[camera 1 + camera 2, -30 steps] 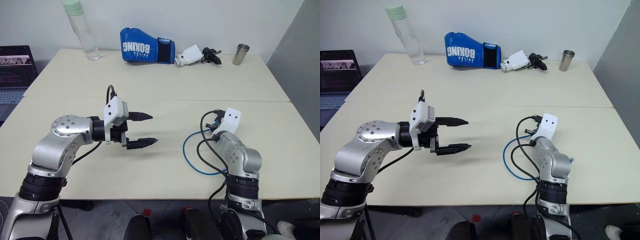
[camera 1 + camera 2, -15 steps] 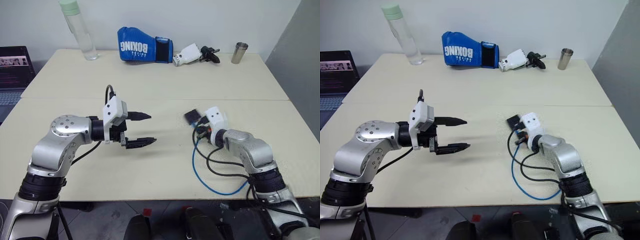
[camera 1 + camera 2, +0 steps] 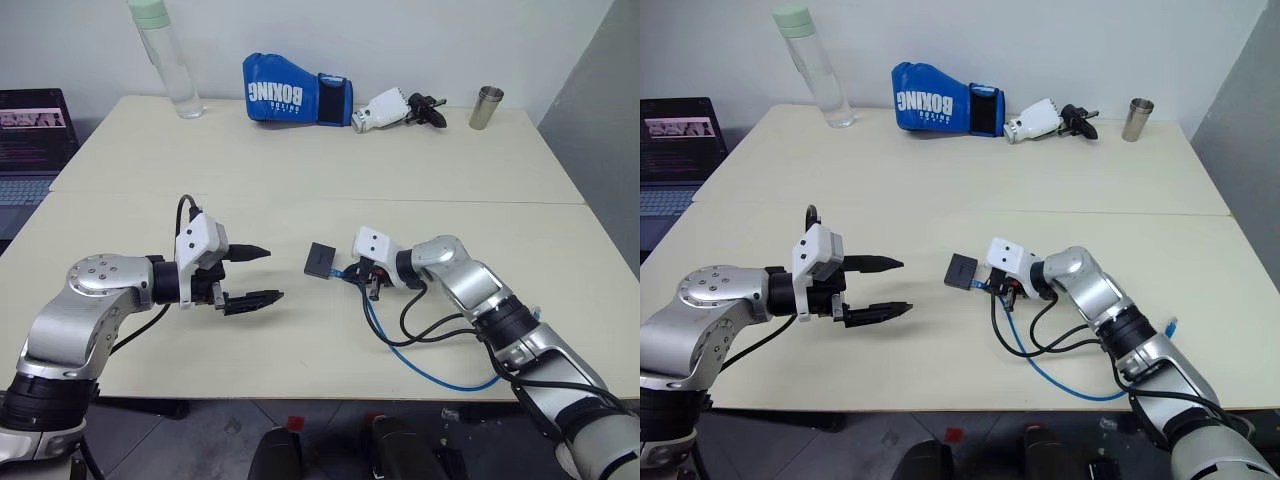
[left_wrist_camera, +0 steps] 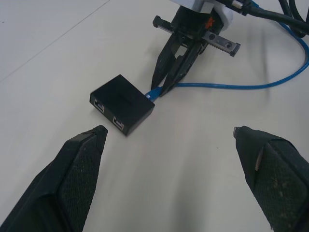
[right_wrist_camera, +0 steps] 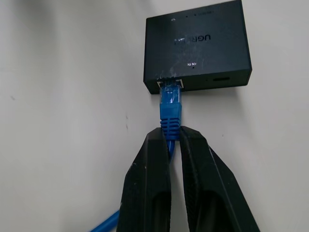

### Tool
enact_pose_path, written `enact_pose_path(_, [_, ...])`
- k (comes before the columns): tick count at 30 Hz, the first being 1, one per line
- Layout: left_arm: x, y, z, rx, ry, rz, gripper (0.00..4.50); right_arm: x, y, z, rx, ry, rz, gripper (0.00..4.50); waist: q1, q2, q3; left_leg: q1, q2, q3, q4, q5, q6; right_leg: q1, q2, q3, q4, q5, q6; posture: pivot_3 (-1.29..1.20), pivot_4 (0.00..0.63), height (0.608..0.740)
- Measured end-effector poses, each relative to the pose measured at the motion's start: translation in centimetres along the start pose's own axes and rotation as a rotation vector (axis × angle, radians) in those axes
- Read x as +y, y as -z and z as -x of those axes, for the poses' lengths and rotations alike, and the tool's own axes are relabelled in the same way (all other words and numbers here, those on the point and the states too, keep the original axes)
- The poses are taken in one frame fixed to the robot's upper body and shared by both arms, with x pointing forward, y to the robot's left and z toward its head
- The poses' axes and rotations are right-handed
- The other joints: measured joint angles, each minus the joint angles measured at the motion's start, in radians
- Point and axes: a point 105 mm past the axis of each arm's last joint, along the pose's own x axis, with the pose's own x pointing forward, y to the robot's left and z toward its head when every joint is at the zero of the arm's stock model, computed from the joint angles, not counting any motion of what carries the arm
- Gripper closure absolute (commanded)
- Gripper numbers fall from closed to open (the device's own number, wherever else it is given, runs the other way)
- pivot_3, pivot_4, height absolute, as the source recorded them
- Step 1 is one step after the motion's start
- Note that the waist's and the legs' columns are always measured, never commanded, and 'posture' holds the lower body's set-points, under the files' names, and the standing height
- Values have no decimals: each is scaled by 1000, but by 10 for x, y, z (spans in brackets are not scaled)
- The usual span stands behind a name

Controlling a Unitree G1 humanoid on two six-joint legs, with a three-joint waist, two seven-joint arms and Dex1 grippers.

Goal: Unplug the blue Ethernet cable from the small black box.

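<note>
Right hand (image 5: 174, 137) pinches the blue Ethernet cable (image 5: 170, 108), still plugged into the small black box (image 5: 197, 46); left hand (image 3: 250, 275) wide open, empty; glove (image 3: 295, 90) reads BOXING

Cream table (image 3: 300, 150), blue boxing glove (image 3: 294, 90), clear bottle (image 3: 165, 58), metal cup (image 3: 485, 107), laptop (image 3: 28, 130) beside table

The table (image 3: 300, 150) is pale cream; on it the small black box (image 5: 197, 46) is matte black with faint grey lettering on its top; the blue Ethernet cable (image 5: 170, 106) is bright blue, its plug the same blue; both grippers have black fingers (image 5: 149, 188) behind white wrist housings; the boxing glove (image 3: 293, 90) is blue with white letters and a black cuff; the bottle (image 3: 165, 60) is clear with a pale green cap; the cup (image 3: 485, 107) is silvery metal
</note>
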Motion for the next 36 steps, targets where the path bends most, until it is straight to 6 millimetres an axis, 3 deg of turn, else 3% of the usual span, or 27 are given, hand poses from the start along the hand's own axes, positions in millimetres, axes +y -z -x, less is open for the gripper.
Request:
enact_pose_path(10, [-5, 2, 1, 8, -5, 3, 0, 2, -5, 3, -4, -54, 19, 1530, 0, 0, 0, 0, 0, -1, 0, 0, 0, 0, 0, 0, 1, 0, 0, 0, 150, 740])
enact_pose_path(16, [-5, 1, 0, 6, -14, -3, 0, -4, -13, 5, -60, 6, -145, 1530, -1, 0, 0, 0, 0, -2, 0, 0, 0, 0, 0, 0, 1, 0, 0, 0, 150, 740])
enact_pose_path(22, [-5, 0, 0, 3, -20, -4, 0, 0, -2, -3, -75, 101, -320, 1530, -1, 0, 0, 0, 0, -2, 0, 0, 0, 0, 0, 0, 1, 0, 0, 0, 150, 740])
enact_pose_path(31, [-5, 0, 0, 1, -13, -6, 0, 6, -2, -9, -121, 162, -390, 1530, -2, 0, 0, 0, 0, -2, 0, 0, 0, 0, 0, 0, 1, 0, 0, 0, 150, 740])
enact_pose_path(36, [-5, 0, 1, 0, -7, -4, 0, 8, -2, -10, -125, 159, -408, 2839, -3, 0, 0, 0, 0, -2, 0, 0, 0, 0, 0, 0, 1, 0, 0, 0, 150, 740])
